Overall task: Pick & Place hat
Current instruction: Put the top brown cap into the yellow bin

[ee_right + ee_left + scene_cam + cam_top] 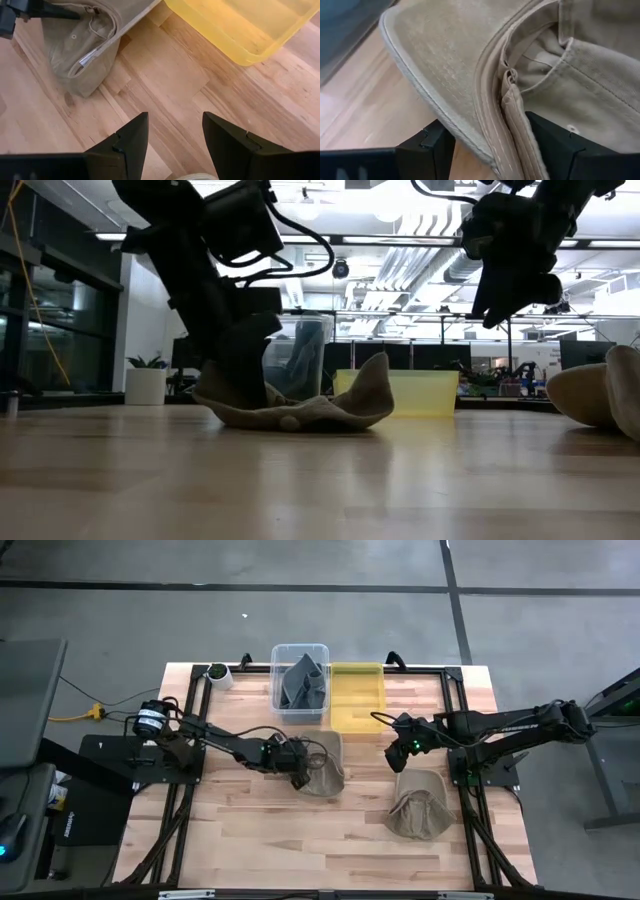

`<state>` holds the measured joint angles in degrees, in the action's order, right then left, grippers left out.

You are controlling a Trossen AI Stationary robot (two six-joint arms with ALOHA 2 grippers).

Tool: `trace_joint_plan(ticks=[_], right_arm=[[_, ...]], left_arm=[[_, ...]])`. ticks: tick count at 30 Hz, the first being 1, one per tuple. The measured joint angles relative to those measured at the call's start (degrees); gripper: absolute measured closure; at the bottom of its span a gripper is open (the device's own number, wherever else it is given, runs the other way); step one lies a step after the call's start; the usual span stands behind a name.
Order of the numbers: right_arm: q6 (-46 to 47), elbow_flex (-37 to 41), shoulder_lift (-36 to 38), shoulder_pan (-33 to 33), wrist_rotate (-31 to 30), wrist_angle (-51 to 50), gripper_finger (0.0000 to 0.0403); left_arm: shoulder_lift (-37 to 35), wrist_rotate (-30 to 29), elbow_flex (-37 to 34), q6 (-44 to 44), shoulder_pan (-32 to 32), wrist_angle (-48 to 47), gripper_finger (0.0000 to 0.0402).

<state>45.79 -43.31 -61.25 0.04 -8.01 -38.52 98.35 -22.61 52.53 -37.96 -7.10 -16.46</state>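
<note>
A tan hat (322,768) lies crumpled on the wooden table near its middle, one side of its brim (375,385) curled upward. My left gripper (300,776) is down at the hat's left side, open, with the brim's stitched edge (512,125) running between its two fingers. A second tan hat (420,805) lies toward the table's near right. My right gripper (395,752) hangs open above bare wood between the two hats, holding nothing (175,130). My left gripper comes at the hat slanting down from the table's left, its fingers (427,145) standing on either side of the brim's folded edge (495,115). I cannot tell whether the fingers touch the cloth. The hat rests on the table.
A clear bin (300,680) holding grey cloth and a yellow bin (358,695) stand side by side at the far middle. A white pot with a small green plant sits at the far left. Black frame rails run along the table's left and right sides.
</note>
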Motion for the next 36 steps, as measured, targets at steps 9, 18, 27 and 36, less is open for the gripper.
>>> trace_joint_plan(ticks=[9, 18, 27, 36], right_arm=[[0.63, 0.00, 0.00, 0.02, 1.50, 0.28, 0.0221], [3.23, 0.00, 0.00, 0.00, 3.24, 5.27, 0.0221], [4.85, 0.00, 0.00, 0.02, 6.26, 10.75, 0.0221], [4.63, 0.00, 0.00, 0.02, 8.42, 15.91, 0.0221]], left_arm=[[0.00, 4.12, 0.00, -1.36, 0.50, -0.53, 0.0303], [0.00, 7.59, 0.02, -1.51, 0.36, -0.92, 0.0397], [-3.39, 8.34, 3.18, -1.26, -0.95, -4.02, 0.0401], [-4.04, 2.91, 18.17, 4.64, -2.76, -14.55, 0.0401]])
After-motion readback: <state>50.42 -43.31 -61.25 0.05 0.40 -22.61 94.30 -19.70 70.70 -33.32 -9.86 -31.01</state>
